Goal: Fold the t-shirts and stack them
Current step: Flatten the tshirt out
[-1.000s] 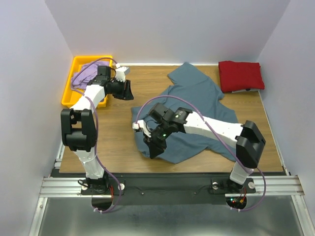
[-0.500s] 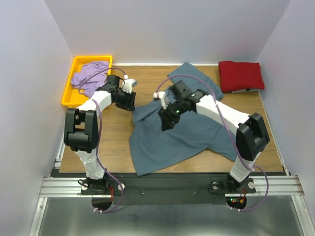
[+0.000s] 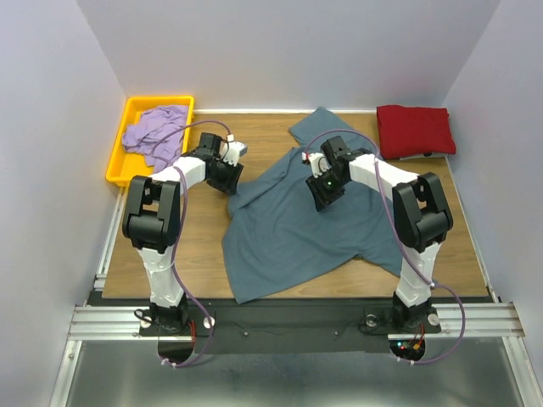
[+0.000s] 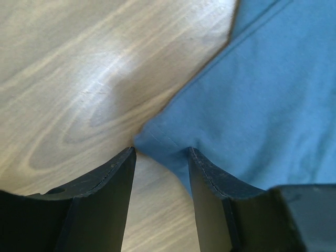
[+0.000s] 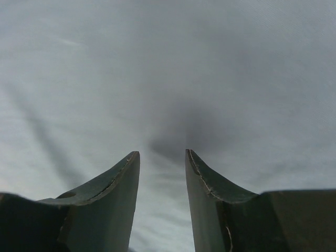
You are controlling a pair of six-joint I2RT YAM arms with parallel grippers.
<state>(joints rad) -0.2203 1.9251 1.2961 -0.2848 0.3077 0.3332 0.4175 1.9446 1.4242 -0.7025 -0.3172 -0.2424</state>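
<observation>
The slate blue-grey t-shirt (image 3: 297, 225) lies spread and rumpled across the middle of the table. My left gripper (image 3: 231, 178) is open at its upper left corner; in the left wrist view that hemmed corner (image 4: 157, 142) lies between the open fingers, just past the tips (image 4: 160, 152). My right gripper (image 3: 322, 193) hangs open low over the shirt's upper middle, only grey cloth (image 5: 168, 79) under its fingertips (image 5: 161, 153). The dark red t-shirt (image 3: 415, 130) lies folded at the back right. The lavender t-shirt (image 3: 154, 131) is bunched in the yellow tray (image 3: 119, 165).
The yellow tray stands at the back left corner against the white walls. Bare wood (image 3: 195, 246) shows left of the blue-grey shirt. Purple cables loop from both arms. The arm bases and metal rail (image 3: 288, 320) run along the near edge.
My right gripper let go of the shirt's near left corner, opened, and swung back toward the shirt's upper middle. The shirt now lies flatter. My left gripper moved right from the tray to the shirt's corner.
</observation>
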